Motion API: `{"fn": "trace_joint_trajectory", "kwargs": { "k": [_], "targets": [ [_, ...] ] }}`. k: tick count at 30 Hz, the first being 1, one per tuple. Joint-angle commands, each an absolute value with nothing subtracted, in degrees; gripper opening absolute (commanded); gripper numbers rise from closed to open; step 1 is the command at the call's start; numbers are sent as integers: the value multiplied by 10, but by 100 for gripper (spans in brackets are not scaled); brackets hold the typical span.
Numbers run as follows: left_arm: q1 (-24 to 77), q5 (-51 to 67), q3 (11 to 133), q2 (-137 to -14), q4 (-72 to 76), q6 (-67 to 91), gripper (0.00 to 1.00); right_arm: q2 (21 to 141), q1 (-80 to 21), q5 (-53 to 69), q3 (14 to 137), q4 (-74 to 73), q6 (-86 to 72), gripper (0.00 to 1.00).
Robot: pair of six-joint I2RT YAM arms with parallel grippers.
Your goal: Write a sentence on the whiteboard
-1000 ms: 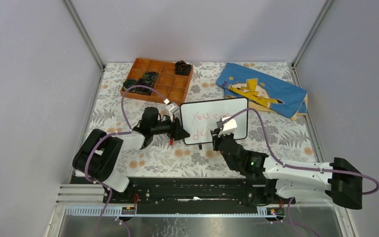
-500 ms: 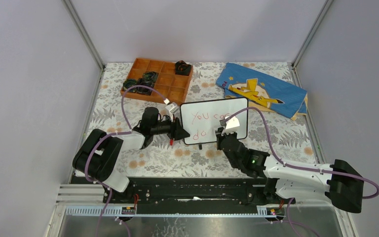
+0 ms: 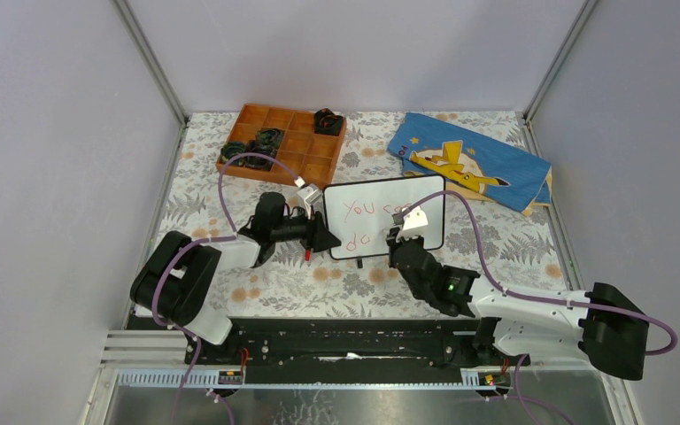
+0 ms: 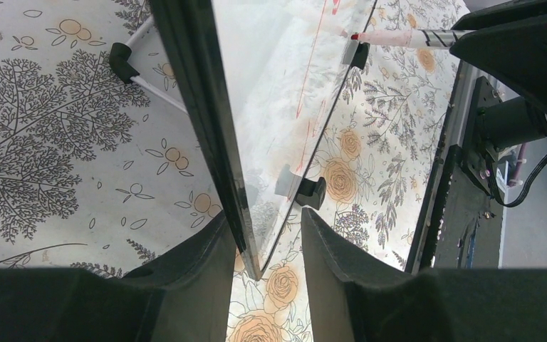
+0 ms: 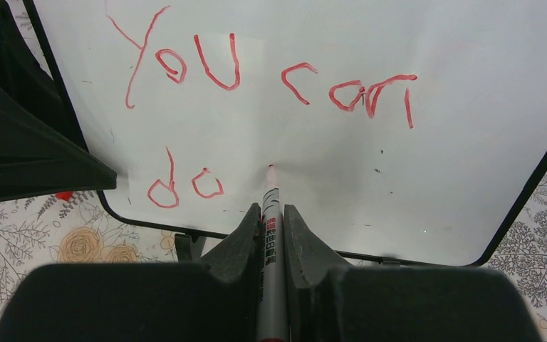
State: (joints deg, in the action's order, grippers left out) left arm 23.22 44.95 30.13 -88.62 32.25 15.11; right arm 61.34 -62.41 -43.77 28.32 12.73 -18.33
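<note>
We see the board standing tilted near the middle of the table, a glossy white rectangle in a thin black frame with rounded corners. It is propped on small black feet. The left gripper is partly closed on the board's left edge, and the frame runs between its broad, matte black fingers. The white face is shiny enough to mirror the floral pattern below it.

The right gripper is pinched narrow around a slim marker with a white barrel and small print. The marker lies in the groove between the two wedge-shaped fingers. Its red tip meets the board low on the face, just right of the last word.

The words are thin, slightly wobbly red strokes, with "You can" along the top and "do" beneath at the left. The right half of the lower line is bare white.

The table is covered in a pale print of grey fern fronds and orange blossoms. At the back left is an orange tray divided into square cells, and a few of them hold dark, crumpled lumps. At the back right lies a rumpled blue cloth with a yellow figure and small stars, close to the board.
</note>
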Motion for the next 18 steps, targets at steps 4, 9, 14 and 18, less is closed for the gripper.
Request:
{"fn": "trace_joint_trajectory", "kwargs": {
  "k": [4,9,14,18],
  "targets": [
    [238,446,316,-881,315,134,45,618,-619,-427,281,143,-198,0],
    [239,445,316,-881,316,133,45,619,-619,-426,273,136,-206,0],
    [239,444,316,-881,315,132,45,620,-619,-419,268,129,-215,0],
    [240,444,316,-880,313,132,45,622,-619,-412,264,123,-227,0]
  ]
}}
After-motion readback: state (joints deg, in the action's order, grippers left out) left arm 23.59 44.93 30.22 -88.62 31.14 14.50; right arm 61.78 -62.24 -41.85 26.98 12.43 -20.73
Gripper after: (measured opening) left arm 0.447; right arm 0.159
